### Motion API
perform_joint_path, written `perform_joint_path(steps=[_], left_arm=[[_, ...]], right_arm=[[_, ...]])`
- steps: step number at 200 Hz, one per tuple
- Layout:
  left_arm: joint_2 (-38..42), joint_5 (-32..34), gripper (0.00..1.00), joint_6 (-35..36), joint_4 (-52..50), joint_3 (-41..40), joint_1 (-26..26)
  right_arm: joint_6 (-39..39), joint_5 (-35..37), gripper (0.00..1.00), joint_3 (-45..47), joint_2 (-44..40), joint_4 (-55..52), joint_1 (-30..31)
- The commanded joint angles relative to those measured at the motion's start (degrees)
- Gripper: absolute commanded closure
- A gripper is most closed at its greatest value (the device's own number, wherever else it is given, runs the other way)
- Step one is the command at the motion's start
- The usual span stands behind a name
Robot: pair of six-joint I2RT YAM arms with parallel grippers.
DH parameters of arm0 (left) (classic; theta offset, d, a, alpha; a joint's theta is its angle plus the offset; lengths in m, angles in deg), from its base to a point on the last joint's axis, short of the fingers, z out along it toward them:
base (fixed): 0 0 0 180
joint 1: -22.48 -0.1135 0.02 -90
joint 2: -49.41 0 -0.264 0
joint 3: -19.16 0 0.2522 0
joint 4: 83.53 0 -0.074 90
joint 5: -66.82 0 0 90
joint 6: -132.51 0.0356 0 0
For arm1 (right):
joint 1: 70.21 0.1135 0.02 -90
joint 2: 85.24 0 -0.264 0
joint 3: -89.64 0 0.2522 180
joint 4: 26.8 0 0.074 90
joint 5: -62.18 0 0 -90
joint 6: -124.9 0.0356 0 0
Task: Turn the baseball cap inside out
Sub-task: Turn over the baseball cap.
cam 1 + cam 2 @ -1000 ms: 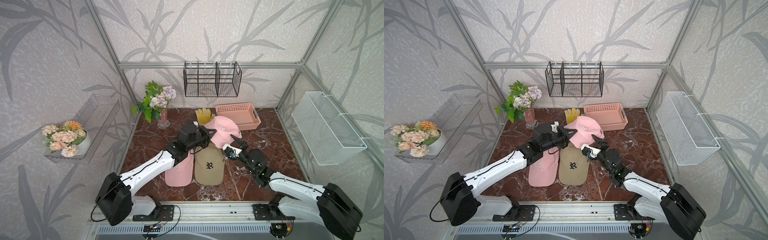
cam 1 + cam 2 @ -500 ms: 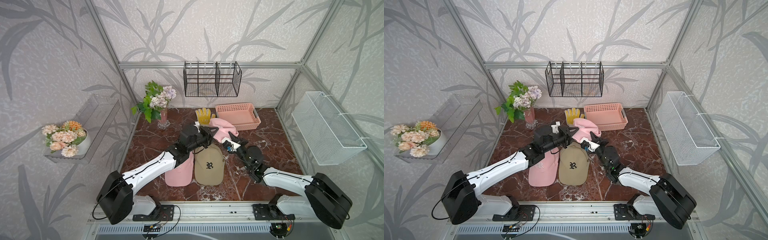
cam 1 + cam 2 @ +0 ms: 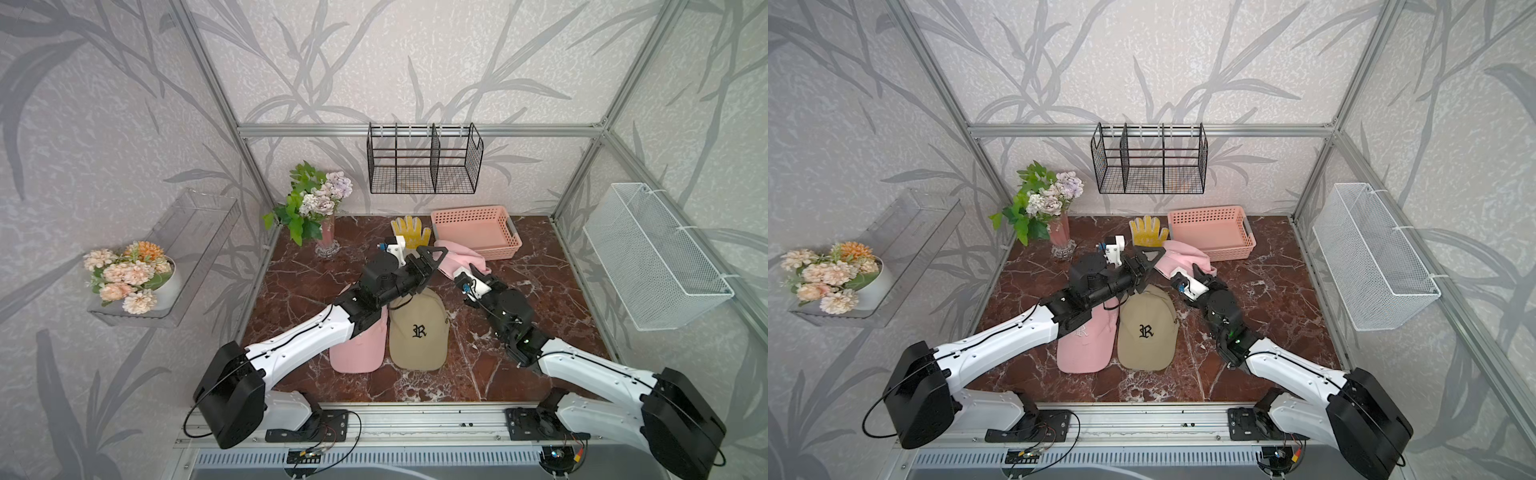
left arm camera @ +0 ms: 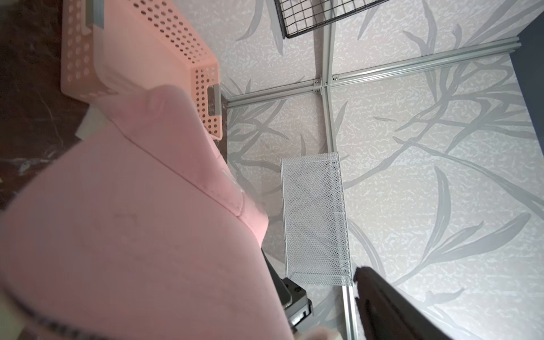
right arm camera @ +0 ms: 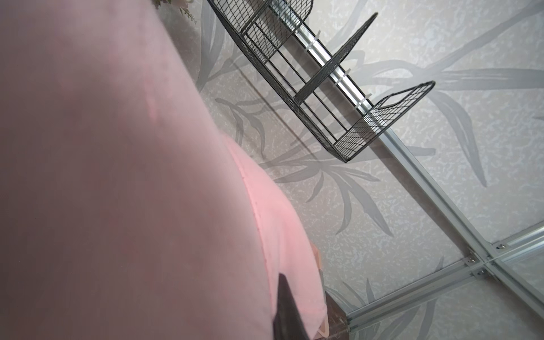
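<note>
Tension matters: right fingers [image 5: 287, 309] pinching the crumpled pink fabric baseball cap [image 3: 457, 254] should hold firm while wide-spread left fingers [image 4: 388, 309] grab its rim

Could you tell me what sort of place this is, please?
Likely a robot test booth dressed as a room: aluminium frame, leaf-print wall panels, and two arms bolted to a rail.

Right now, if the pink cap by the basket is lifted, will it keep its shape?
Probably not: the cap lies crumpled, so its crown looks soft and floppy. It seems light, as the right hand appears to hold it by a pinch of fabric. It may sag below that grip.
</note>
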Motion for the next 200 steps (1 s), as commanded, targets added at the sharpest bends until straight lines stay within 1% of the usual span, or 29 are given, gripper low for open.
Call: perform_joint_path(steps=[1, 16, 32, 49, 70, 87, 100, 123, 141, 179, 188, 200], left_arm=[[3.63, 7.19, 0.08, 15.72, -3.78, 2.68, 0.0], [6.07, 11.45, 0.08, 26.2, -4.14, 2.46, 0.04], [7.98, 11.63, 0.08, 37.34, -0.76, 1.34, 0.1], [9.11, 7.57, 0.08, 51.73, 0.12, 1.56, 0.12], [8.48, 0.59, 0.09, 68.17, -3.74, 4.17, 0.04], [6.63, -3.41, 0.13, 78.68, -8.22, 7.32, 0.09], [5.15, -5.32, 0.14, 84.92, -11.67, 9.62, -0.05], [2.62, -6.9, 0.12, 93.08, -16.31, 13.01, 0.0], [0.11, -9.4, 0.12, 97.22, -20.62, 16.54, -0.1], [-3.44, -12.04, 0.13, 100.13, -23.59, 20.13, -0.21], [-4.16, -13.19, 0.14, 100.96, -24.78, 20.87, -0.22], [-5.13, -15.02, 0.19, 101.64, -26.65, 21.84, -0.31]], right_arm=[[10.42, -1.17, 1.0, -5.14, -5.62, -15.5, -2.53], [16.55, -4.47, 1.0, -8.23, -7.97, -25.24, -5.51], [21.26, -8.11, 1.0, -11.24, -9.29, -33.55, -8.51], [24.26, -10.81, 1.0, -14.74, -9.4, -42.18, -10.13], [27.53, -16.38, 1.0, -19.5, -8.53, -50.59, -11.73], [30.51, -23.17, 1.0, -23.34, -7.52, -55.83, -13.18], [32.01, -27.93, 1.0, -25.5, -6.83, -58.46, -13.52], [32.94, -33.85, 1.0, -28.37, -6.19, -61.56, -13.65], [33.03, -36.91, 1.0, -30.18, -5.67, -63.69, -13.63], [32.68, -41.52, 1.0, -31.56, -5.74, -65.24, -13.61], [32.76, -42.14, 1.0, -31.49, -5.83, -65.27, -13.62], [32.61, -42.81, 1.0, -31.72, -5.91, -65.54, -13.66]])
